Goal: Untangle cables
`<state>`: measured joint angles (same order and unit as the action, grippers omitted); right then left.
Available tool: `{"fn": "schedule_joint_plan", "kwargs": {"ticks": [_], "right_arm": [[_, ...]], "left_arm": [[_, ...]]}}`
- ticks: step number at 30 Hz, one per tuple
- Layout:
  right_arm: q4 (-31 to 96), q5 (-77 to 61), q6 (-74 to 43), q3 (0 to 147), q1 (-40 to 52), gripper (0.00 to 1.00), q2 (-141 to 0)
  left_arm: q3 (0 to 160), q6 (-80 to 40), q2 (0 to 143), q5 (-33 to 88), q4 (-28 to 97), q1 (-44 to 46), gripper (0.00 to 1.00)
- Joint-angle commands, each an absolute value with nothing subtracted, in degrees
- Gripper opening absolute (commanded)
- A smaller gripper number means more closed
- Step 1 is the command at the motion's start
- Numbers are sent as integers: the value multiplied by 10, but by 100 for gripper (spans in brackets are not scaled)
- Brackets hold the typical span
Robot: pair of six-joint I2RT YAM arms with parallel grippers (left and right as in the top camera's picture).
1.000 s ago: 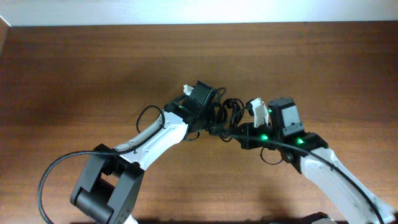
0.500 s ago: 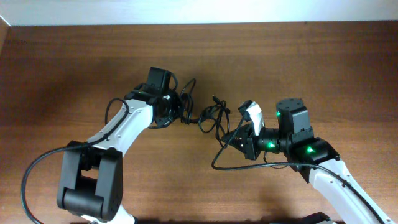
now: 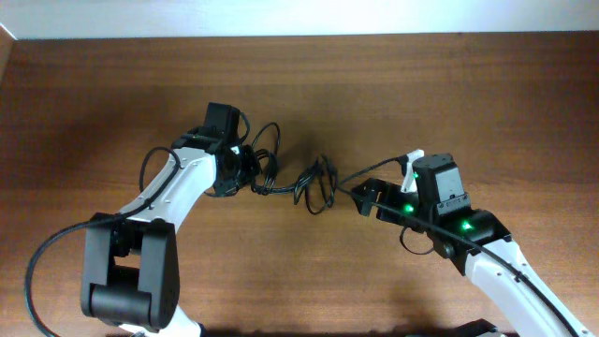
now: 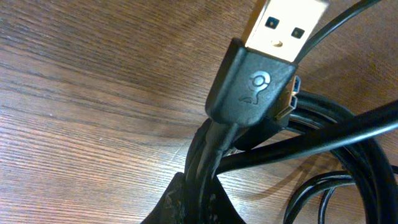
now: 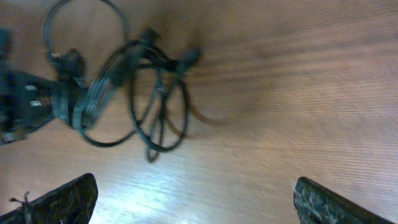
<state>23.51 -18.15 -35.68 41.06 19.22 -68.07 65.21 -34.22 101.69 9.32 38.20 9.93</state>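
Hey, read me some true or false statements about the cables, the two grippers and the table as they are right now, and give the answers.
1. The left gripper is shut on the cables. True.
2. The right gripper is clamped on a cable. False: its jaws stand wide open with nothing between them.
3. A USB plug shows close up in the left wrist view. True.
4. The cables lie on a white cloth. False: they lie on the bare wooden table.
5. In the overhead view, the cables stretch from the left gripper towards the right gripper. True.
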Motion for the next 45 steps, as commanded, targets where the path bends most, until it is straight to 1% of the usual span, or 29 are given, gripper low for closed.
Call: {"fn": "schedule_joint_plan", "kwargs": {"ticks": [1,3,5,6,8,9,10,13,16,20,21,22,23,26,27,28,29,30,31,36,37,38,39,41,42,43,44,45], "right_arm": [[182,-305,-267,415,199,100,-677],[149,-348,-212,415,225,100,-677],[114,-337,-182,415,275,100,-677],[111,-322,-182,415,282,96,-678],[111,-323,-182,415,282,80,-697],[108,-324,-185,415,282,79,-741],[98,-328,-190,415,282,73,-772],[42,-378,-191,415,282,71,-835],[31,-377,-191,415,282,69,-848],[32,-306,-190,415,282,67,-849],[32,-305,-184,415,282,66,-851],[32,-291,-184,415,282,62,-862],[32,-286,-184,415,282,60,-877],[10,-287,-189,415,282,59,-914],[5,-280,-189,415,282,54,-916],[6,-268,-189,415,282,45,-916],[6,-262,-189,415,282,31,-919],[6,-263,-189,415,282,7,-921],[6,-263,-192,415,282,4,-921],[15,-244,-204,415,281,4,-921],[15,-243,-217,415,281,24,-921],[14,-242,-231,415,281,58,-921],[15,-229,-234,415,281,64,-921],[14,-204,-236,415,281,64,-922],[12,-187,-248,415,281,62,-922],[11,-176,-248,415,281,53,-922],[9,-173,-249,415,281,52,-923],[2,-173,-254,415,281,46,-923]], "left_arm": [[655,-329,1013,88,383,102,0],[655,-329,1013,88,381,124,0],[655,-329,1013,88,368,157,0],[655,-329,1013,88,364,169,0],[655,-335,1013,87,356,182,0],[655,-354,1013,83,348,187,0],[655,-376,1013,62,343,188,0],[655,-384,1013,49,341,188,0],[655,-384,1013,49,336,193,0],[655,-385,1013,47,320,221,0],[654,-402,1013,47,321,227,0],[654,-408,1013,46,319,235,0],[654,-408,1013,46,317,241,0],[654,-407,1013,47,318,243,0],[653,-407,1013,47,320,244,0],[650,-408,1013,47,319,246,0],[649,-408,1013,47,319,246,0],[649,-408,1013,46,319,246,0],[649,-408,1013,47,319,246,0],[649,-408,1013,66,322,247,0],[649,-408,1013,66,322,247,0],[649,-408,1013,66,324,247,0],[649,-408,1013,66,324,247,0],[649,-408,1013,66,324,247,0],[649,-408,1013,67,324,247,0],[649,-408,1013,66,324,247,0],[649,-408,1013,66,324,248,0],[649,-408,1013,67,324,248,0]]}}
